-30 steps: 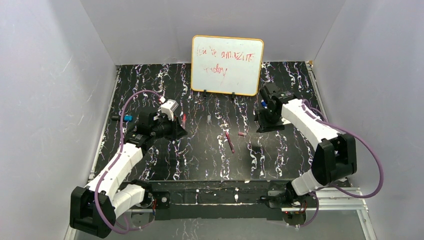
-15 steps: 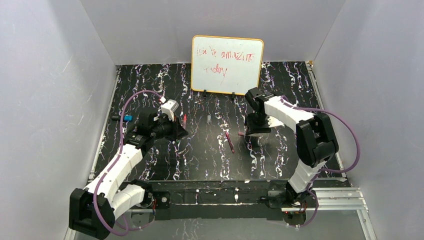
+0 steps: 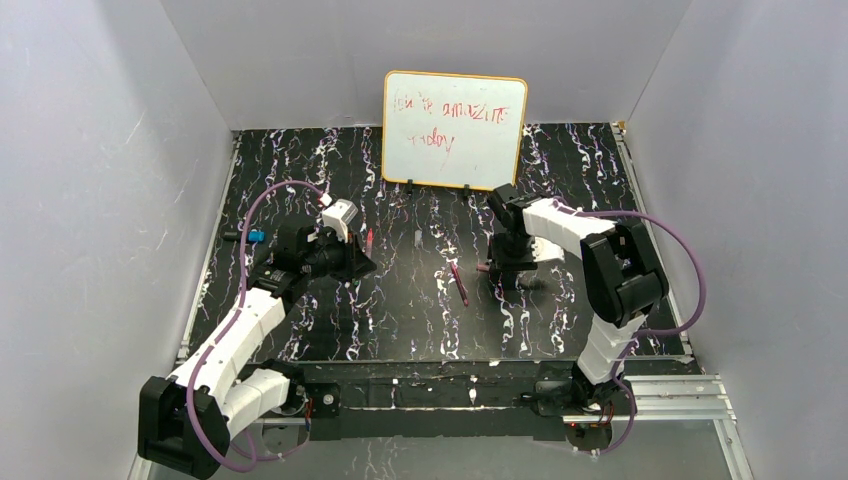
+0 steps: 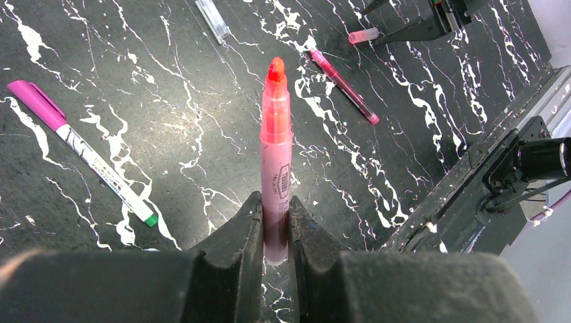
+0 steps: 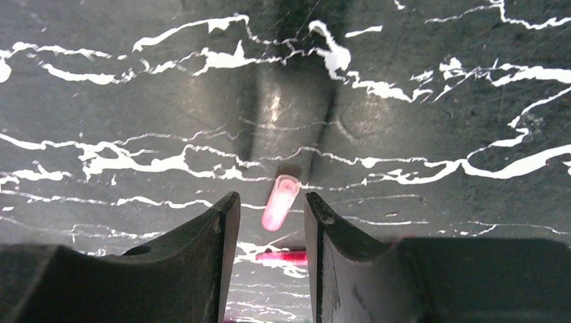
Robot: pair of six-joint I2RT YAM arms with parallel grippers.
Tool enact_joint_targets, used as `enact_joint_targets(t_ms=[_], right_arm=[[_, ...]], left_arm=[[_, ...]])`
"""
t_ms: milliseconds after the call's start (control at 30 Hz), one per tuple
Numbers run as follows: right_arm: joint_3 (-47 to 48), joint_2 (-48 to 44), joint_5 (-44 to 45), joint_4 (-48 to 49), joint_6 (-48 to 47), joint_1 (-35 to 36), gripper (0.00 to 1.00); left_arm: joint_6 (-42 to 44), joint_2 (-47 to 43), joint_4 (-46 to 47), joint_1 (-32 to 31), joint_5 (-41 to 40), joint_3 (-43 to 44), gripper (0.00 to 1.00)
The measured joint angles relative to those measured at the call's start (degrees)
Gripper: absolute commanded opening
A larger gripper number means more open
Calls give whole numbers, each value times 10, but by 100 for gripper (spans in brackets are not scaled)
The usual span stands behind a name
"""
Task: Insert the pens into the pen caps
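On the left, no change over the last second. Stays parked with the left gripper (image 4: 275, 217) pinched tight on the lower barrel of a pink marker pen (image 4: 275, 151), uncapped, orange-red tip pointing up and away, raised clear of the black marbled table (image 3: 290, 160). Reads as a pen held ready and waiting for its cap.

Flat on the table to the left in the left wrist view: a white pen with a magenta cap (image 4: 81, 151), green tip bare at the other end, untouched. Further along, a clear cap (image 4: 213, 19) and a slim pink pen (image 4: 343, 84), lying apart from each other, neither handled.

On the right, all the movement. Swings in from beside the right foot of the whiteboard (image 3: 455, 130), leftwards and down, to sit now low over the short pink pen cap (image 5: 281, 200), just right of the slim pink pen. Straddles it with the right gripper (image 5: 271, 203) half-wide: one finger on either side, a gap on both, no contact yet.

Means the cap pick-up is set up but not made. Probably calls next for a square squeeze across the cap, then a carry leftwards to the waiting tip. Some risk of so small and round a piece rolling or popping out under an off-centre pinch.
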Motion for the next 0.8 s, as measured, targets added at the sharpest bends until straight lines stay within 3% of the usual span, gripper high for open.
enact_joint_targets(t_ms=[233,500,800], right_arm=[[-18,9,-6,16,4,0,40],[-19,13,-19,23,3,0,16],[-20,13,-24,26,-10,-1,8]], left_arm=[[0,0,0,-2,-2,0,0],[0,1,-2,-3,-3,0,0],[0,1,-7,-3,-7,0,0]])
